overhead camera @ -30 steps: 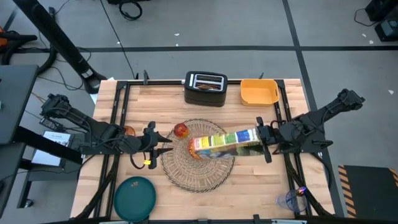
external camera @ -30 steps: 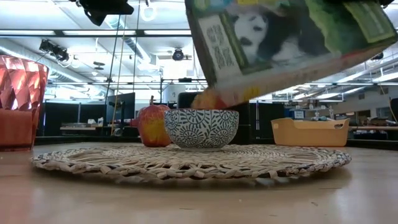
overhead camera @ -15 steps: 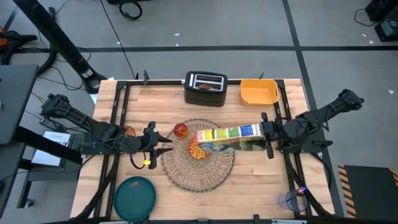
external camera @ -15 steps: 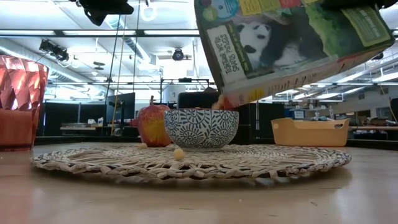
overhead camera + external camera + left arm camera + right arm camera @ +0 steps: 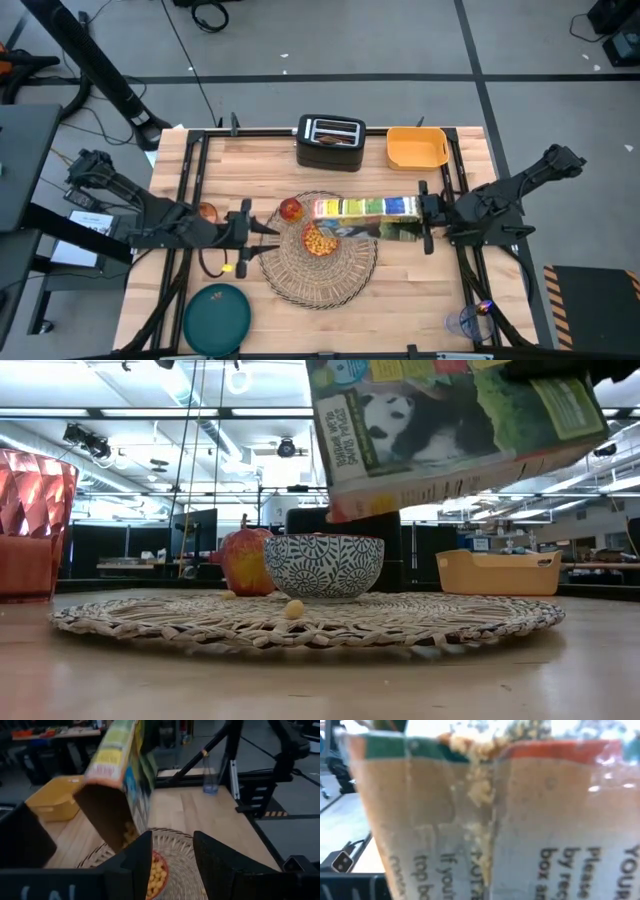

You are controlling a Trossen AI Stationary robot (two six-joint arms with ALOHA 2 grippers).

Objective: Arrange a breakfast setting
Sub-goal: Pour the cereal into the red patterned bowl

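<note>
A colourful cereal box point(image 5: 365, 210) hangs nearly level above the round straw placemat point(image 5: 318, 282), with my right gripper point(image 5: 426, 218) shut on it. Its open end point(image 5: 102, 815) stands over the small bowl point(image 5: 320, 240), which holds cereal and rests on the mat. A red apple point(image 5: 290, 209) sits on the mat's far left part. The orange cup point(image 5: 207, 212) stands left of the mat and the teal plate point(image 5: 217, 318) lies at the near left. My left gripper point(image 5: 172, 870) hovers open at the mat's left edge, holding nothing. My right gripper holds the box's closed bottom end point(image 5: 412, 212) between its two fingers. It comes in about level from the table's right, along the box's length. The box is lifted clear, its open end toward the table's left. In the right wrist view the box's bottom point(image 5: 495, 820) hides the fingers.
A black toaster point(image 5: 330, 142) and a yellow-orange bin point(image 5: 416, 147) stand at the far edge. Two loose cereal pieces point(image 5: 293, 608) lie on the mat in front of the bowl point(image 5: 323, 567). Metal frame rails point(image 5: 190, 170) run along both sides of the table.
The box's open end has swung toward the far edge, so the box now lies parallel to that edge. Cereal fell from it into the bowl and has stopped falling. Two pieces have landed on the mat.
</note>
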